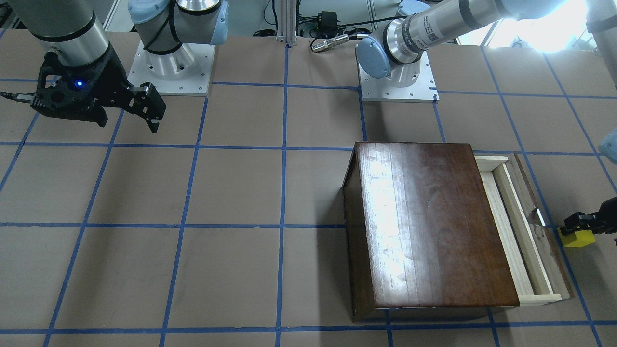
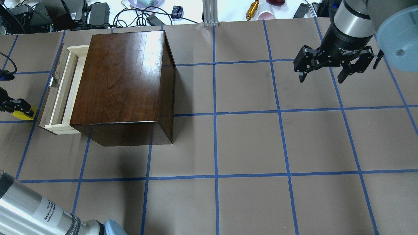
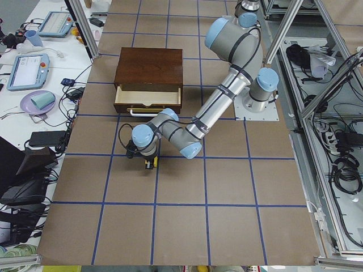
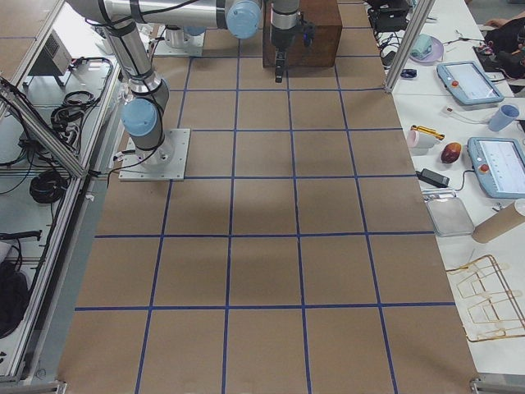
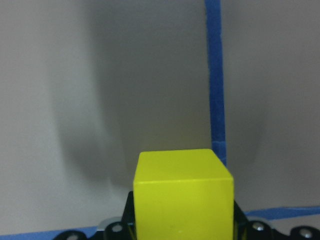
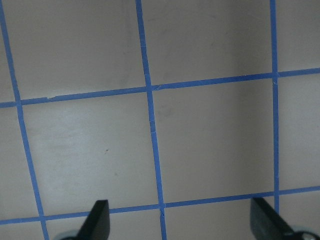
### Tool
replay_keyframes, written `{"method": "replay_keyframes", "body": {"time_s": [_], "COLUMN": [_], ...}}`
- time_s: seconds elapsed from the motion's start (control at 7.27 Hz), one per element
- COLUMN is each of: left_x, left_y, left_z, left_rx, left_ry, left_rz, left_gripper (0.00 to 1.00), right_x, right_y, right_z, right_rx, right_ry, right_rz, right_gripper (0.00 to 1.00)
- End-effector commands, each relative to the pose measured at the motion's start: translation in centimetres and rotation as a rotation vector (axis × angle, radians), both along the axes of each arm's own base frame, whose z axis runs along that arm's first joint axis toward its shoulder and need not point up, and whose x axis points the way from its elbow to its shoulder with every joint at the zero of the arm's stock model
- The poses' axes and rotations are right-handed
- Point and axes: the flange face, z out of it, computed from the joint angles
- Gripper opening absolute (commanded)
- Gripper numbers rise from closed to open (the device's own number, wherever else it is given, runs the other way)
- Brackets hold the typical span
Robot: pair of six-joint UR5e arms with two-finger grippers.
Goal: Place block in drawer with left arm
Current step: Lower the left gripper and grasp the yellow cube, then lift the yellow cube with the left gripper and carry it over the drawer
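The yellow block (image 1: 578,238) is held in my left gripper (image 1: 576,225), just outside the dark front panel of the open drawer (image 1: 511,226). In the overhead view the block (image 2: 24,114) and left gripper (image 2: 18,107) are at the far left edge, beside the drawer (image 2: 60,88). The left wrist view shows the block (image 5: 182,195) shut between the fingers, low over the table. I cannot tell whether it touches the table. The drawer's pale tray looks empty. My right gripper (image 2: 321,76) is open and empty, hanging far from the box, with only taped table below it (image 6: 180,220).
The large dark-brown wooden box (image 2: 120,75) stands on the brown table with blue tape lines, its drawer pulled out toward the table's left end. The arm bases (image 1: 168,62) are bolted at the robot's side. Cables and clutter lie beyond the far edge (image 2: 98,13).
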Motion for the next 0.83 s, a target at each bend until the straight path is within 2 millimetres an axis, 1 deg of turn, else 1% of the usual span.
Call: {"method": "replay_keyframes", "body": {"time_s": [0.0,0.28,0.41,0.55,0.69], "left_x": [0.0,0.0,-0.1,-0.4,-0.9], "left_y": [0.0,0.0,0.1,0.2,0.5], "left_z": [0.0,0.0,0.8,2.9,5.5], "left_rx": [0.001,0.0,-0.003,-0.017,-0.029], "left_ry": [0.001,0.002,-0.003,-0.023,-0.037], "left_rz": [0.0,0.0,0.002,-0.005,-0.009], "left_gripper": [0.21,0.2,0.2,0.19,0.16], "right_x": [0.0,0.0,0.0,0.0,0.0], "right_y": [0.0,0.0,0.0,0.0,0.0], "right_z": [0.0,0.0,0.0,0.0,0.0], "right_rx": [0.0,0.0,0.0,0.0,0.0], "right_ry": [0.0,0.0,0.0,0.0,0.001], "right_rz": [0.0,0.0,0.0,0.0,0.0], "right_gripper": [1.0,1.0,1.0,1.0,1.0]}}
